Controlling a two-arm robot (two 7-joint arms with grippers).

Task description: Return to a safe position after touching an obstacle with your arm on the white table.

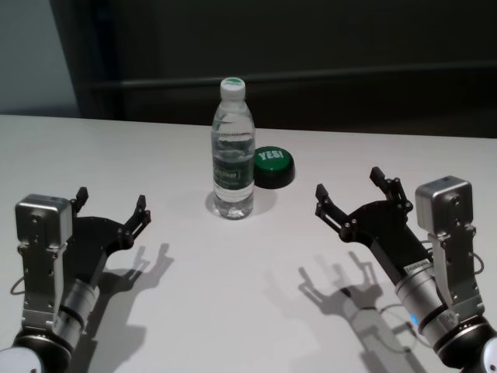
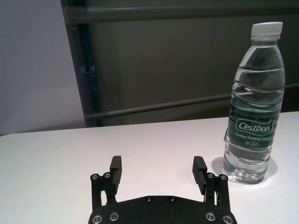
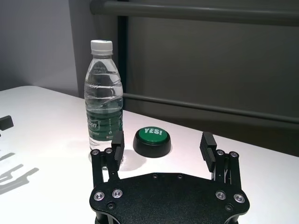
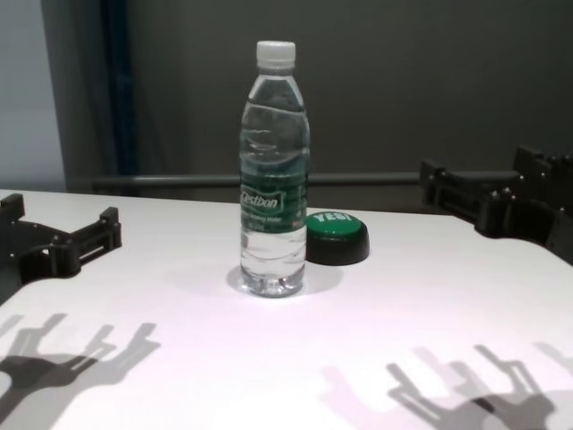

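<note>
A clear water bottle (image 1: 234,149) with a white cap and dark green label stands upright on the white table (image 1: 233,295), near its middle. It also shows in the left wrist view (image 2: 253,102), the right wrist view (image 3: 103,105) and the chest view (image 4: 274,179). My left gripper (image 1: 110,207) is open and empty, held above the table to the bottle's left, apart from it. My right gripper (image 1: 357,193) is open and empty, held above the table to the bottle's right, apart from it.
A low round green push-button (image 1: 273,166) marked "YES!" on a black base sits just right of and behind the bottle. A dark wall with a horizontal rail (image 1: 311,78) runs behind the table's far edge.
</note>
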